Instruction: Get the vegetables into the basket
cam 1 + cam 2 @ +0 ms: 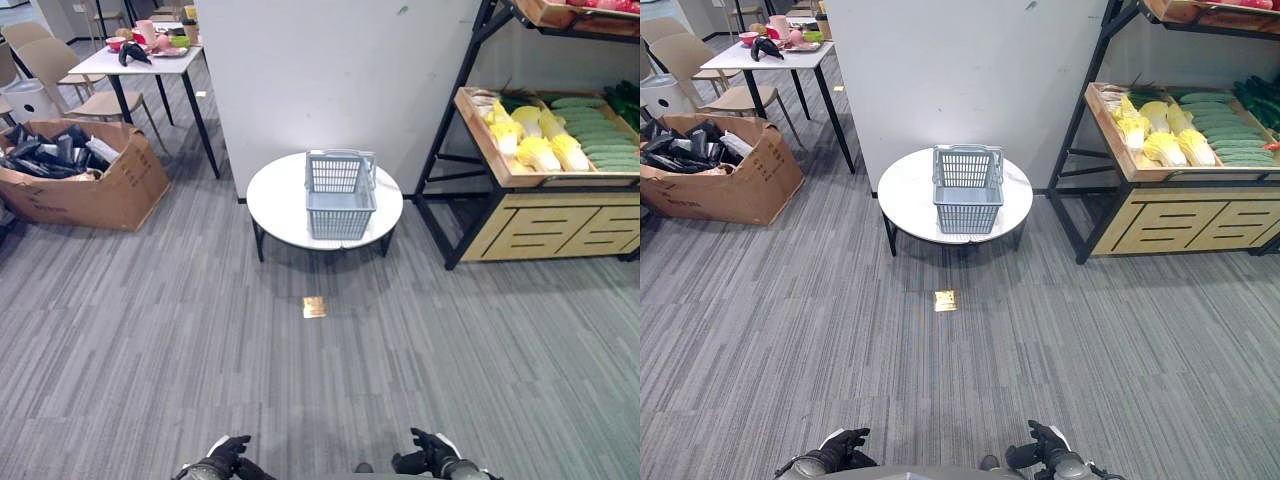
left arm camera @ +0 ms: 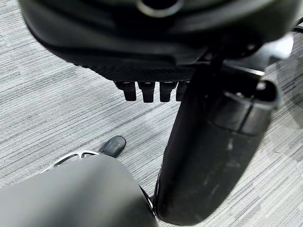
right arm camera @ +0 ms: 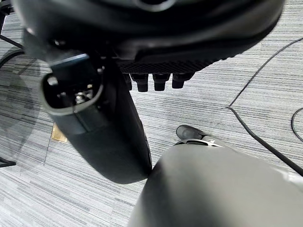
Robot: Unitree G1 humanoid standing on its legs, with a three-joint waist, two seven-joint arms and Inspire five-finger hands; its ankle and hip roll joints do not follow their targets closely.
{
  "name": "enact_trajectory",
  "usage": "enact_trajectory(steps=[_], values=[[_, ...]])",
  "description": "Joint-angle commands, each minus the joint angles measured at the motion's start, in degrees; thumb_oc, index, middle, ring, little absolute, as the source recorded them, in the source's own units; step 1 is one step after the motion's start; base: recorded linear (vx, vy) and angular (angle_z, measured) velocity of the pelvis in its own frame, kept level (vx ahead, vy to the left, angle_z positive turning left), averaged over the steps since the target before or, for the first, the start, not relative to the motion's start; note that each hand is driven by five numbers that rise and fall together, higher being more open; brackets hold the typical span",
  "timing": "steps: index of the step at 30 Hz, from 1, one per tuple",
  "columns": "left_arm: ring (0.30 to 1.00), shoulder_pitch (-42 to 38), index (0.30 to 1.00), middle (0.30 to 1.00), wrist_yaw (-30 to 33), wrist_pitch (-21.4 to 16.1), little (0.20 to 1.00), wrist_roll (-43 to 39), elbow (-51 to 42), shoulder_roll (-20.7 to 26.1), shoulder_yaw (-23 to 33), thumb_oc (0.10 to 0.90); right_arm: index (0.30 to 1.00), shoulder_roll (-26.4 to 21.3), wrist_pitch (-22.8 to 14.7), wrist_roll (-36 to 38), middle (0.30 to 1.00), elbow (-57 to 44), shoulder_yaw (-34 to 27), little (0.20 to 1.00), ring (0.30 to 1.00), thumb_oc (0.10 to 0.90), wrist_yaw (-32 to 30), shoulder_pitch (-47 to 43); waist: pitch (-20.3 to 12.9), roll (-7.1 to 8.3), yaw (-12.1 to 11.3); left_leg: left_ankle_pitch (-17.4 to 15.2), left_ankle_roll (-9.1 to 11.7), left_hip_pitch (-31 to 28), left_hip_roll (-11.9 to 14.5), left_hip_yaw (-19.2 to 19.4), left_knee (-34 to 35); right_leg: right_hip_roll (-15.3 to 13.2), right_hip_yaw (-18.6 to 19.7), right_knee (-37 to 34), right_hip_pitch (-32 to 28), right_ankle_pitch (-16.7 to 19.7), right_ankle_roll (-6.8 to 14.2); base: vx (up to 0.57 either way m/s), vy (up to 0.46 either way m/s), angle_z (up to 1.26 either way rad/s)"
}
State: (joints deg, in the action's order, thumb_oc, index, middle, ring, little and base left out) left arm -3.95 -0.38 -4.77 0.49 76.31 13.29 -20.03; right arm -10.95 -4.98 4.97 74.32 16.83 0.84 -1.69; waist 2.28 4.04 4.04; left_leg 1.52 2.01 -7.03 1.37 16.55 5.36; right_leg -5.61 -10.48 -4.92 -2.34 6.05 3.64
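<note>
Left hand [image 1: 226, 456] and right hand [image 1: 432, 452], fingers relaxed and empty, hang low. We judge the basket [image 1: 340, 193], mid-table [image 1: 275, 200], is staged beside the shelf's vegetables [image 1: 560, 135].

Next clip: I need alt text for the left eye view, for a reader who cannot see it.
An empty grey basket stands on a round white table before a white wall; to its right, a wooden shelf holds yellow cabbages and green cucumbers. The left hand and right hand hang low, holding nothing, over grey carpet; a cardboard box sits far left.
</note>
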Motion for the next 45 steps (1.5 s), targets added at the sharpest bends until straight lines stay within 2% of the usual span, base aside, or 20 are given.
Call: enact_trajectory(steps=[1,10,13,16,18,19,22,23,25,30,31,33,34,36,38,42,43,44,45], values=[[1.000,-1.30,1.000,1.000,-0.35,-0.60,1.000,0.11,1.88,-3.38,-0.08,0.900,1.000,-1.12,1.51,-1.58,1.000,4.67,2.94,1.000,1.000,0.900,0.45,-1.58,3.70,-0.65,0.21,-0.92,2.12,0.66,0.21,-1.15,-0.36,-4.91,0.50,1.85,-0.02,2.55,7.49,0.00,0.064,-0.06],[1.000,-1.68,1.000,1.000,0.09,-0.60,1.000,-1.12,1.38,-2.19,1.48,0.900,1.000,-0.70,1.44,-1.09,1.000,3.81,3.21,1.000,1.000,0.900,0.05,-2.48,5.23,1.07,-0.70,-1.61,0.45,0.76,-0.26,-0.22,-0.36,-5.16,3.05,7.82,3.67,2.37,8.13,-0.01,0.055,-0.13],[1.000,-1.86,1.000,1.000,0.21,-0.57,1.000,-1.50,1.14,-1.73,1.93,0.900,1.000,-0.60,1.33,-0.31,1.000,3.11,3.18,1.000,1.000,0.900,0.12,-3.01,6.29,1.44,-1.30,-1.71,-0.58,1.09,-0.57,0.27,-0.36,-5.43,3.65,15.14,7.77,4.31,9.33,0.01,0.086,-0.16],[1.000,-2.21,1.000,1.000,0.13,-0.61,1.000,-1.71,1.24,-1.53,1.66,0.900,1.000,-0.74,0.95,1.56,1.000,2.44,2.37,1.000,1.000,0.900,0.13,-3.02,6.97,1.70,-0.49,-2.24,-0.79,0.41,-1.26,-0.89,-0.36,-5.63,6.38,19.14,10.88,8.11,9.94,0.08,0.048,-0.21],[1.000,-2.24,1.000,1.000,0.09,-0.66,1.000,-1.69,1.31,-1.42,1.61,0.900,1.000,-0.71,0.82,1.81,1.000,2.32,2.28,1.000,1.000,0.900,0.11,-3.04,7.08,1.79,-0.24,-2.47,-0.66,0.03,-1.36,-1.25,-0.36,-5.69,6.90,18.57,11.49,8.88,9.82,0.18,-0.073,0.23],[1.000,-2.61,1.000,1.000,0.32,-0.91,1.000,-1.62,1.76,-0.80,1.33,0.900,1.000,-0.48,0.43,2.84,1.000,1.41,2.21,1.000,1.000,0.900,0.00,-3.40,7.10,2.31,1.42,-3.19,0.94,-0.72,-0.53,-3.10,-0.36,-6.31,8.98,10.85,14.18,12.11,10.32,0.22,-0.147,0.34],[1.000,-2.59,1.000,1.000,0.30,-0.89,1.000,-1.64,1.87,-0.73,1.38,0.900,1.000,-0.45,0.36,3.02,1.000,1.34,2.13,1.000,1.000,0.900,-0.11,-3.40,7.15,2.28,1.85,-3.59,1.30,-1.28,-0.10,-3.64,-0.36,-6.28,9.29,9.23,14.97,13.06,10.58,0.19,-0.106,0.40],[1.000,-2.64,1.000,1.000,0.36,-0.92,1.000,-1.44,2.01,-0.56,1.31,0.900,1.000,-0.38,0.30,2.99,1.000,1.24,2.06,1.000,1.000,0.900,-0.11,-3.27,7.13,2.47,2.68,-4.23,1.87,-2.25,0.24,-4.63,-0.36,-6.56,10.18,5.80,16.32,14.15,11.16,0.32,-0.108,0.63],[1.000,-2.61,1.000,1.000,0.53,-1.03,1.000,-1.16,2.24,-0.57,1.56,0.900,1.000,-0.01,0.42,2.58,1.000,1.03,1.89,1.000,1.000,0.900,0.01,-2.99,7.45,2.31,3.59,-5.79,2.50,-4.80,0.66,-5.99,-0.36,-6.58,8.49,1.86,18.86,16.09,11.36,0.36,-0.107,0.46],[1.000,-1.75,1.000,1.000,0.41,-0.93,1.000,-0.76,2.41,-1.46,1.62,0.900,1.000,-0.64,0.46,1.90,1.000,0.30,1.32,1.000,1.000,0.900,0.30,-1.74,7.74,1.52,5.16,-7.80,2.44,-9.70,-0.25,-8.47,-0.36,-5.99,5.48,2.01,19.25,17.30,11.36,0.26,-0.080,0.49],[1.000,-1.68,1.000,1.000,0.31,-0.74,1.000,-0.40,2.51,-1.71,1.43,0.900,1.000,-0.76,0.47,2.03,1.000,0.20,1.13,1.000,1.000,0.900,0.35,-1.33,7.48,1.08,5.23,-7.57,2.59,-10.31,-0.14,-8.90,-0.36,-6.19,4.77,2.46,18.58,15.96,11.36,0.11,-0.066,0.37],[1.000,-1.50,1.000,1.000,0.36,-0.68,1.000,-0.35,2.53,-2.04,1.24,0.900,1.000,-1.01,0.44,2.05,1.000,0.42,1.08,1.000,1.000,0.900,0.22,-1.23,7.13,0.70,5.03,-7.77,2.68,-10.17,-0.02,-8.87,-0.36,-6.36,3.30,2.39,17.93,15.82,11.20,0.06,-0.117,0.42],[1.000,-1.56,1.000,1.000,0.45,-0.49,1.000,-0.61,2.51,-2.54,1.26,0.900,1.000,-1.52,0.32,2.01,1.000,0.18,1.14,1.000,1.000,0.900,0.22,-1.91,6.49,-0.06,4.94,-7.75,3.12,-9.76,0.65,-8.47,-0.36,-6.67,0.53,3.53,18.57,15.41,10.76,0.12,-0.221,0.00],[1.000,-1.71,1.000,1.000,0.55,-0.44,1.000,-0.78,2.78,-2.79,1.23,0.900,1.000,-1.82,0.25,2.14,1.000,-0.04,1.24,1.000,1.000,0.900,0.26,-2.20,6.30,-0.64,5.26,-7.25,3.32,-9.60,1.06,-8.59,-0.36,-6.24,0.54,3.77,18.51,15.13,10.23,0.15,-0.170,-0.03],[1.000,-1.95,1.000,1.000,0.59,-0.32,1.000,-0.59,2.58,-3.69,0.51,0.900,1.000,-2.96,-0.02,2.86,1.000,-0.26,0.72,1.000,1.000,0.900,0.31,-2.16,5.61,-3.06,5.97,-3.12,5.03,-10.55,3.30,-8.76,-0.36,-4.38,-0.53,5.33,17.65,11.59,8.12,0.21,-0.163,0.19],[1.000,-2.47,1.000,1.000,0.70,-0.41,1.000,-0.21,1.63,-4.26,-0.50,0.900,1.000,-4.20,-0.21,2.45,1.000,-0.86,1.20,1.000,1.000,0.900,0.42,-2.33,5.75,-4.81,6.68,0.47,6.97,-9.44,4.81,-9.08,-4.39,-2.84,-2.00,7.40,16.98,8.26,5.82,0.15,-0.196,0.15],[1.000,-2.59,1.000,1.000,0.67,-0.35,1.000,-0.78,1.28,-4.46,-0.51,0.900,1.000,-4.62,-0.23,3.00,1.000,-0.41,0.83,1.000,1.000,0.900,0.53,-2.20,5.94,-5.43,6.69,3.32,8.27,-8.20,5.34,-9.05,-6.89,-2.04,-2.62,7.29,16.05,7.18,4.96,0.13,-0.184,0.04],[1.000,-2.58,1.000,1.000,0.67,-0.35,1.000,-0.78,1.28,-4.47,-0.51,0.900,1.000,-4.63,-0.23,3.00,1.000,-0.41,0.83,1.000,1.000,0.900,0.53,-2.20,5.94,-5.46,6.72,3.33,8.30,-8.20,5.37,-9.10,-6.89,-2.02,-2.67,7.27,16.03,7.17,4.94,0.18,-0.227,0.00],[1.000,-2.70,1.000,1.000,0.62,-0.40,1.000,-0.91,1.39,-4.80,-0.69,0.900,1.000,-4.94,-0.23,3.08,1.000,0.30,0.60,1.000,1.000,0.900,0.57,-2.08,5.95,-6.22,6.74,5.93,9.49,-7.68,5.88,-9.66,-8.12,-1.04,-2.98,6.90,14.89,6.09,4.06,0.15,-0.180,-0.07]])
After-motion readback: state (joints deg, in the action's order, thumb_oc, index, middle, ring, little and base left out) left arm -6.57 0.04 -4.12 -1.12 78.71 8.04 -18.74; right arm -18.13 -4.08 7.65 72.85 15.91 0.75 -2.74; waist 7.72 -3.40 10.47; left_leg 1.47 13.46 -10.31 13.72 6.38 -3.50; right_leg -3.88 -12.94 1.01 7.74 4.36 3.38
